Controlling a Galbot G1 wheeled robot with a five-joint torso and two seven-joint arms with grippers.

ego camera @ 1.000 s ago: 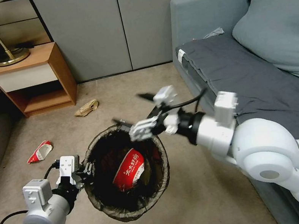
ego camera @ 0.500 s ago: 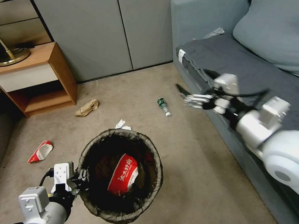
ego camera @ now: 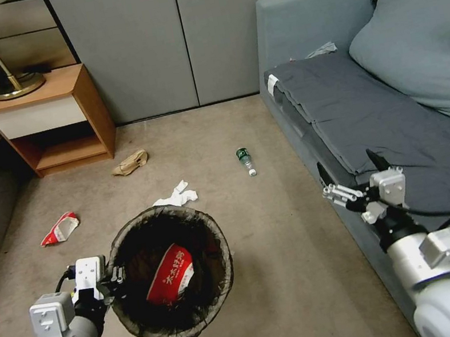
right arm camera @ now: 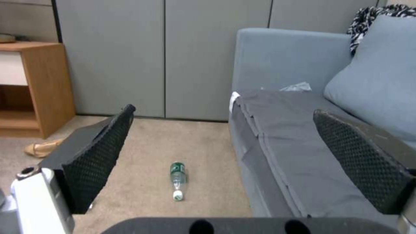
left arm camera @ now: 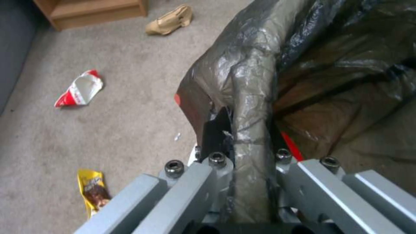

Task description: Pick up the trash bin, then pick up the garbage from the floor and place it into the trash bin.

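Trash bin, lined with a dark bag, hangs above the carpet, my left gripper clamped on its rim. Inside I count one red-and-white wrapper. On the floor: one tissue wad, one tan paper bag, one red-and-white wrapper, one yellow packet, one green bottle lying lengthwise, cap toward me. Right gripper hovers spread wide by the sofa.

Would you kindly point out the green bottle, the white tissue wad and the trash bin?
green bottle [ego camera: 244, 160], head view, on its body.
white tissue wad [ego camera: 176, 197], head view, on its middle.
trash bin [ego camera: 213, 239], head view, on its lined rim.
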